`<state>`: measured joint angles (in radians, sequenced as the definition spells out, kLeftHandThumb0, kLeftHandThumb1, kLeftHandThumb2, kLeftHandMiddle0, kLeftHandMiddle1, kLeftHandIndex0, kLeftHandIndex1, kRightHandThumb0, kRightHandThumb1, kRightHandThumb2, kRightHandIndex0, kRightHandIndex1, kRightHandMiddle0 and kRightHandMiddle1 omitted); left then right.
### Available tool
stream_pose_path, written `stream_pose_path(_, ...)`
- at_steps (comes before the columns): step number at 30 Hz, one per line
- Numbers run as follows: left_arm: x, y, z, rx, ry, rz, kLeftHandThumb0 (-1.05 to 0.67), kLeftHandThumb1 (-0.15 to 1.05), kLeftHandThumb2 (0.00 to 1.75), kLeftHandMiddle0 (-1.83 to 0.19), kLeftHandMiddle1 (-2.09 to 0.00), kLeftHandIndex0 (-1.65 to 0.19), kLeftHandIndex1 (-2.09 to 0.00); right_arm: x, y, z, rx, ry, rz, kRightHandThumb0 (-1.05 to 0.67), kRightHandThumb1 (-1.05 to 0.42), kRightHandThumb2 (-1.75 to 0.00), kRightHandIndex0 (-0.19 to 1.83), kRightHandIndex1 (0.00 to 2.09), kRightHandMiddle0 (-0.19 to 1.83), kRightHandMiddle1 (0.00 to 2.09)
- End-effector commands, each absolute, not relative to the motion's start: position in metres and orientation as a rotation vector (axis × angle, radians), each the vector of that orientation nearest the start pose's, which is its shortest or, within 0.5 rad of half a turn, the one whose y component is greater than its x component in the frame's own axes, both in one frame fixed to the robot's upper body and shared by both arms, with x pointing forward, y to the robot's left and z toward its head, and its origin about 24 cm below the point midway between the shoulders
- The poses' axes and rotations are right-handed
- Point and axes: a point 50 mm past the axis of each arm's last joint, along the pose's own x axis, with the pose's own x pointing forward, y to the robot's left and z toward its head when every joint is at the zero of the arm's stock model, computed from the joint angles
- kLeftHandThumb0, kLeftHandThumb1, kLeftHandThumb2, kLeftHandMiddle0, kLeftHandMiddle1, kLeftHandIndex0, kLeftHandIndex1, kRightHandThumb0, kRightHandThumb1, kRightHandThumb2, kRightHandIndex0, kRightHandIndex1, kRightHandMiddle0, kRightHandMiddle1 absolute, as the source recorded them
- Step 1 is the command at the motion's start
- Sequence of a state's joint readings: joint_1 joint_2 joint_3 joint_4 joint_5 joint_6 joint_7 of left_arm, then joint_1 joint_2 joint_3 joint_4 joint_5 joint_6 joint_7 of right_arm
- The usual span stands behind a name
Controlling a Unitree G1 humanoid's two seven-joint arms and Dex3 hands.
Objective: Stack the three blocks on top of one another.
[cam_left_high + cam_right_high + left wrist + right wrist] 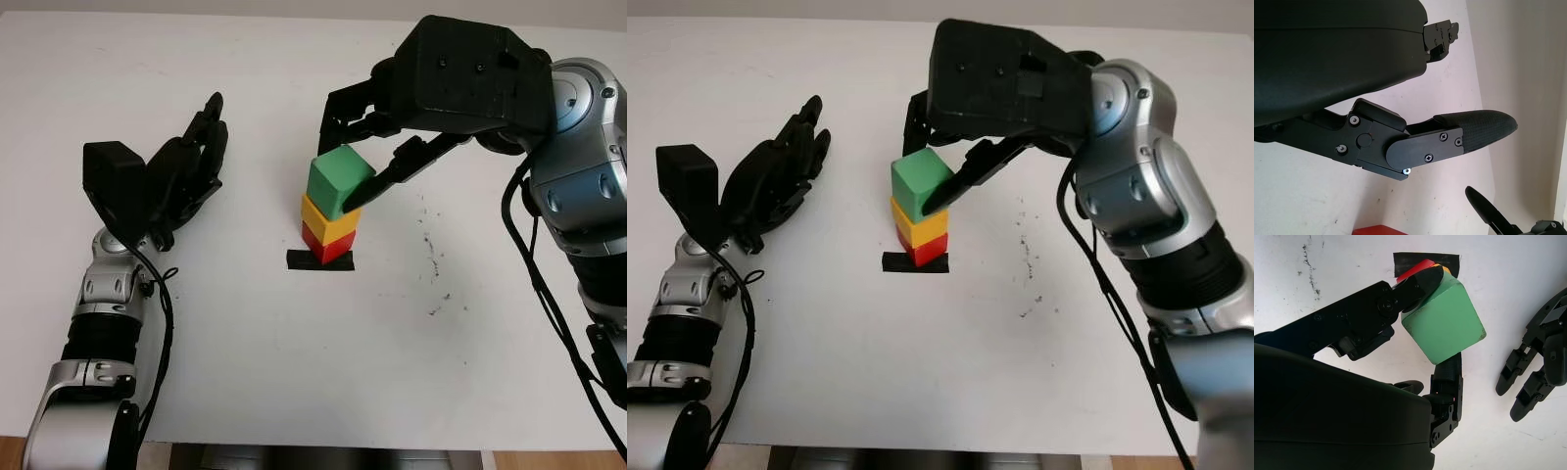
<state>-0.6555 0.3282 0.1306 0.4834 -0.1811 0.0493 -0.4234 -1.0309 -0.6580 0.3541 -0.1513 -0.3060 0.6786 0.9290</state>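
Right hand [364, 166] grips green cube block [339, 180], tilted, atop yellow cube block [330, 224], which sits on red cube block [326, 245] over black tape strip [299, 260], table centre; possibly touching yellow. Left hand [186, 171] open, well left above white table [294, 372].

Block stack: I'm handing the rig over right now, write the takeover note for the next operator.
Right hand: shut on the green block, fingers on either side of it, over the stack.
Left hand: open, holds nothing, off to the left of the stack above the table.
Blocks: red block sits on the black tape mark, yellow block on top of it, green block on top of the yellow one, turned a little askew.
Done: all three are in one column.
Left: release the green block and withdraw the right hand without knocking the stack; check that it stands alone.
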Motion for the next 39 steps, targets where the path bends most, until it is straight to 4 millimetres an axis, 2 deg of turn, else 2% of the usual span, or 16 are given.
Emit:
stream_pose_path(1, 0.361, 0.202, 0.141, 0.101, -0.132, -0.322, -0.85, 1.05, 0.64, 0.19, 0.0, 0.19, 0.0, 0.321, -0.125, 0.289, -1.12, -0.038, 0.647, -0.43, -0.95, -0.06, 0.35, 0.04, 0.31, 1.58)
stream_pose_path(39, 0.36, 0.205, 0.14, 0.094, -0.124, -0.317, -0.85, 1.05, 0.63, 0.19, 0.0, 0.19, 0.0, 0.323, -0.123, 0.279, -1.115, -0.05, 0.616, -0.43, -0.95, -0.05, 0.32, 0.04, 0.31, 1.57)
